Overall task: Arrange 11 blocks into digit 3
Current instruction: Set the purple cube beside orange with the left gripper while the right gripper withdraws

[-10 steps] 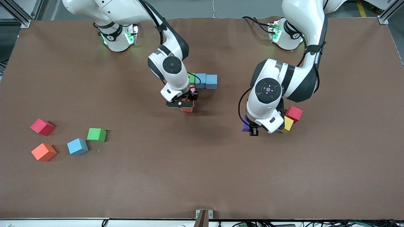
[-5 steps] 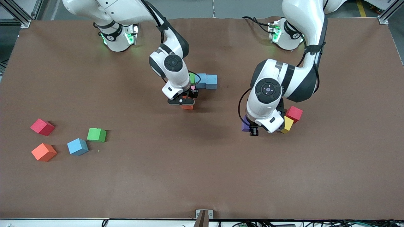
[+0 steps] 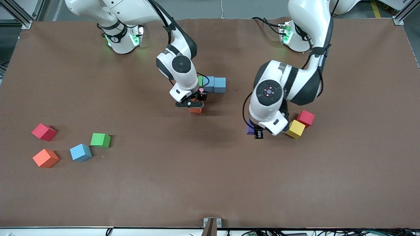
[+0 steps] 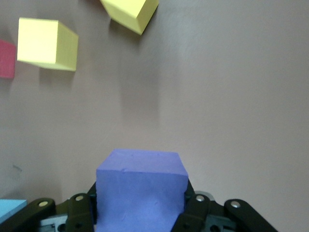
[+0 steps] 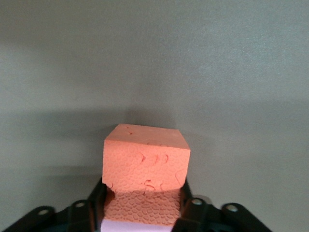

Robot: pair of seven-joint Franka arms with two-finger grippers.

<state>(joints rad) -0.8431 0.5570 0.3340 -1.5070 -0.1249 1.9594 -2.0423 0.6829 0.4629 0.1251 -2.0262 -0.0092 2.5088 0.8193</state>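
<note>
Purple foam fills the left wrist view: the purple block (image 4: pixel 140 186) sits clamped between the jaws of the left gripper (image 3: pixel 255 131), which hangs over the mat near the left arm's end of the table. Just beside it lie a yellow block (image 3: pixel 295 128) and a red block (image 3: pixel 305 118), touching at a corner; the left wrist view shows a second yellow block (image 4: pixel 129 13) close by.

The right gripper (image 3: pixel 193 105) is down at mid-table around an orange block (image 5: pixel 146 180) that rests on the brown mat (image 3: pixel 210 183) — the block sits between its fingers, but whether they press it or have let go I cannot tell. The block lies just nearer the front camera than a pink block (image 3: pixel 200 90), which in turn sits below a row of one green block (image 3: pixel 200 80) and two blue blocks (image 3: pixel 214 84) — the start of the digit 3.

Toward the right arm's end, loose and apart, lie a second red block (image 3: pixel 44 132), a second orange block (image 3: pixel 45 158), a third blue block (image 3: pixel 80 152) and a second green block (image 3: pixel 100 140).
</note>
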